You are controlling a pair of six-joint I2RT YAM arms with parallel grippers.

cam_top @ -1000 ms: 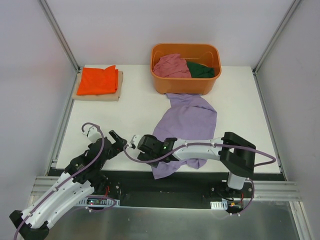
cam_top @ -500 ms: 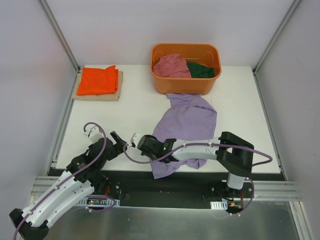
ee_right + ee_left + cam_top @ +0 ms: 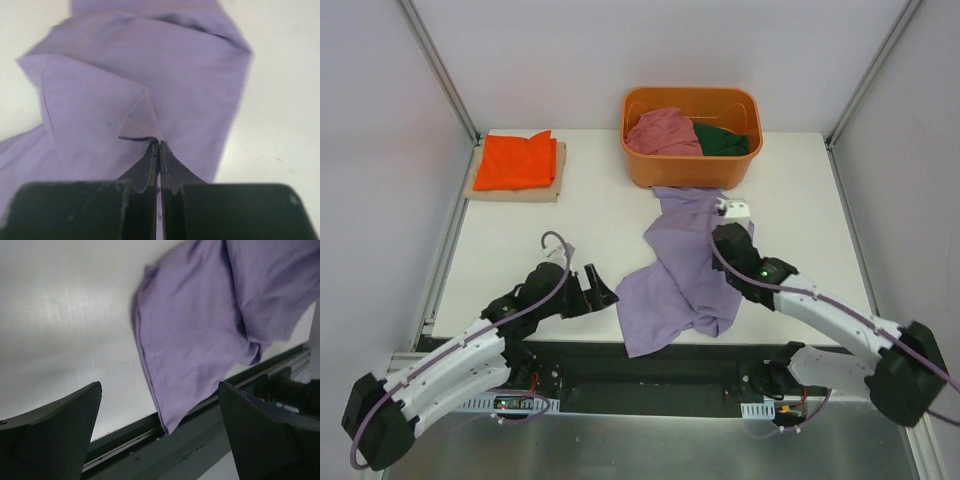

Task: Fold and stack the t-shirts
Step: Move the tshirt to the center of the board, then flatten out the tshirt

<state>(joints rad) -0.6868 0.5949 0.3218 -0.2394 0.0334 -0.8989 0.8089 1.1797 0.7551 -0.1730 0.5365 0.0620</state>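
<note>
The lavender t-shirt (image 3: 680,270) lies crumpled mid-table, and its near corner (image 3: 172,422) hangs over the front edge. My right gripper (image 3: 723,232) is shut on a fold of this shirt near its right side; in the right wrist view the fingertips (image 3: 159,144) pinch a small peak of the cloth (image 3: 145,75). My left gripper (image 3: 603,290) stands open just left of the shirt's near-left edge, with nothing between its fingers (image 3: 160,390). An orange folded t-shirt (image 3: 517,160) rests on a tan folded cloth (image 3: 515,191) at the far left.
An orange plastic tub (image 3: 692,168) stands at the back centre. It holds a dusty pink t-shirt (image 3: 662,130) and a dark green one (image 3: 723,142). The lavender shirt's far end reaches the tub's foot. Metal rails run along the table's front edge (image 3: 125,440).
My right arm swung from the near left to the shirt's right side, shut on the cloth and pulled a fold across. My left gripper moved right, toward the shirt's near-left edge.
</note>
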